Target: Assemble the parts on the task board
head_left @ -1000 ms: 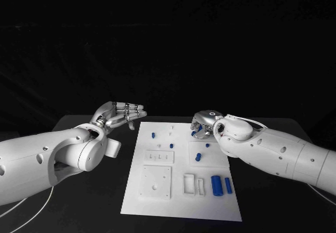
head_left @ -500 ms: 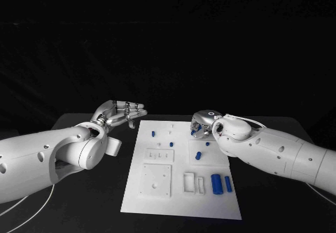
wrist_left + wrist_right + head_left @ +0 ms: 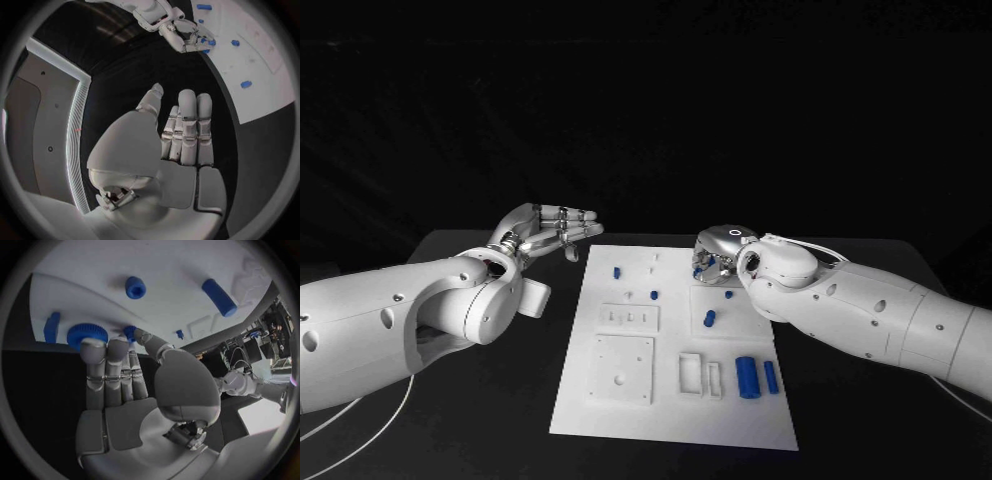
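Observation:
The white task board lies in the middle of the table. Small blue parts stand on its far half, and two blue cylinders lie near its right edge. My left hand hovers off the board's far left corner, fingers straight and apart from the thumb, holding nothing. My right hand is down at the board's far right. Its fingertips touch a round blue ribbed part. A tiny blue piece sits by the thumb tip; whether it is pinched is unclear.
The board carries raised white blocks and slotted holders on its near half. Black table surrounds the board on all sides. In the right wrist view a blue cap and a blue cylinder lie beyond my fingers.
My right hand has hardly moved. My left hand has kept about the same height and stays open.

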